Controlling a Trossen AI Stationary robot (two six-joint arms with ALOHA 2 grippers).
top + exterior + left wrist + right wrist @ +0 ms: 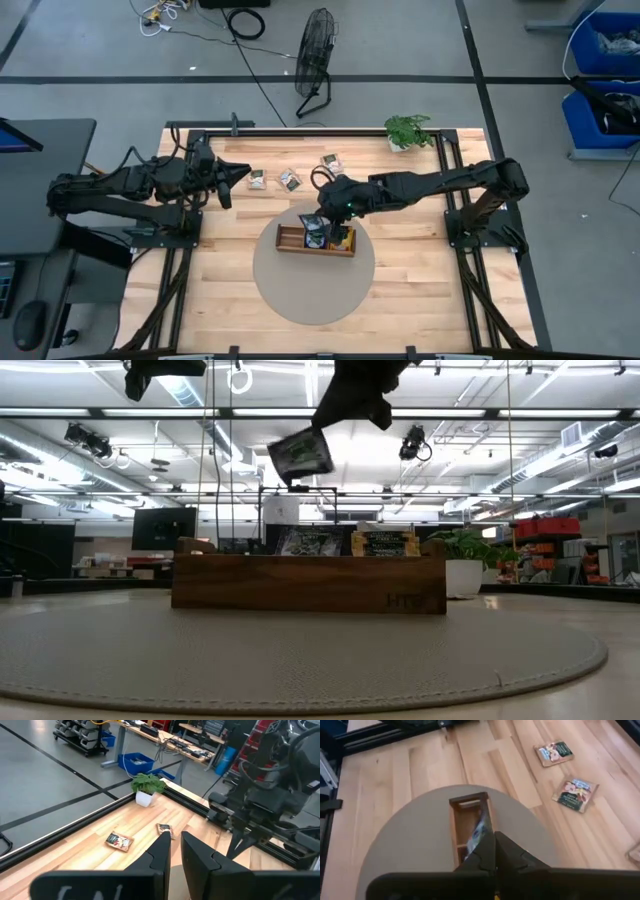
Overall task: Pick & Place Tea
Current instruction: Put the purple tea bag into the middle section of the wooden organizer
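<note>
Low view alone: tea packet hanging above tray

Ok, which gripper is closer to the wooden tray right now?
The right. The right gripper hangs directly above the wooden tray, shut on a tea packet. The left gripper waits off the mat, toward the table's far left corner.

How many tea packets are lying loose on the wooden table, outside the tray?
4, in a row behind the tray: one tea packet nearest the left gripper, one in the middle, one toward the plant. The fourth is under the right arm.
</note>
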